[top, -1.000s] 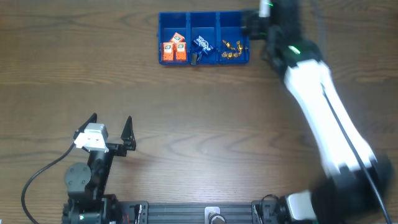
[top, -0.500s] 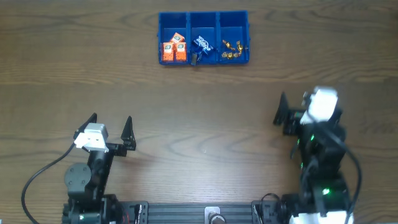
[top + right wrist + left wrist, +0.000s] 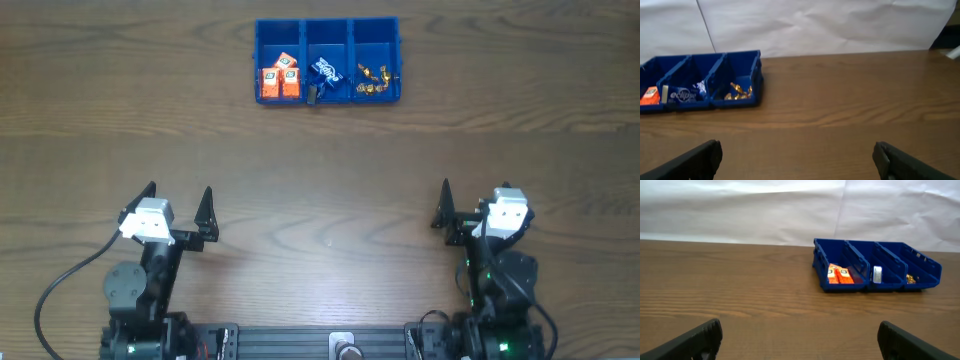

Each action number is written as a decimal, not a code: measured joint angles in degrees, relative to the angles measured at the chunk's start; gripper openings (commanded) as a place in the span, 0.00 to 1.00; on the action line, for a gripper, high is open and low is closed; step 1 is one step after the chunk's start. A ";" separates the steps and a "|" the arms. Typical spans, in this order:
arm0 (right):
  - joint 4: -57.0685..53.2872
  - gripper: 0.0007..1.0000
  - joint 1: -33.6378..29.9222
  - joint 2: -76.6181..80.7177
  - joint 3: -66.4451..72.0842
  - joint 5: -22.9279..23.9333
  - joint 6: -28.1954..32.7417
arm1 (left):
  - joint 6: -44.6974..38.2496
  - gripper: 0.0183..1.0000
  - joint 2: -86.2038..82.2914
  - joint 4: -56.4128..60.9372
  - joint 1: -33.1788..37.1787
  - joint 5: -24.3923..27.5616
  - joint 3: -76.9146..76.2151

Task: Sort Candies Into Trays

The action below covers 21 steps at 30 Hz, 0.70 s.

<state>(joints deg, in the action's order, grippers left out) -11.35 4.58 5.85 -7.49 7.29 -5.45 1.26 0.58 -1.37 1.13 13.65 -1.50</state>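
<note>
A white word is printed along the blue candy packet [image 3: 684, 94] that lies in the middle compartment of the blue tray [image 3: 735, 54]; it shows most plainly from the right wrist view. The orange candy packets [image 3: 280, 80] in the end compartment beside it each carry a small pale label patch. Whatever is printed on those patches is too small to read.

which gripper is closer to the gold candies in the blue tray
Right. The right gripper sits back toward the robot, slightly right of the gold candies; the left gripper is level with it, out past the blue tray's opposite end.
</note>
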 measured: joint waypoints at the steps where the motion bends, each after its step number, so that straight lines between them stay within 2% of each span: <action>1: 0.04 1.00 0.00 -1.29 0.63 0.02 0.00 | -0.02 1.00 0.00 0.00 0.00 -0.02 0.00; 10: 1.01 1.00 0.28 -5.18 3.93 0.04 0.00 | -0.02 1.00 0.00 0.00 0.00 0.00 0.00; 14: 7.10 1.00 0.44 -5.27 5.55 0.04 0.00 | -0.02 1.00 0.00 0.00 0.00 0.00 0.00; 21: 7.37 1.00 0.44 -5.27 6.71 -0.04 0.00 | -0.02 1.00 0.00 0.02 0.00 0.00 0.00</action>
<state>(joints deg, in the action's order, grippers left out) -3.99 5.02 0.58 -0.78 7.25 -5.45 1.23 0.58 -1.34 1.13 13.65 -1.50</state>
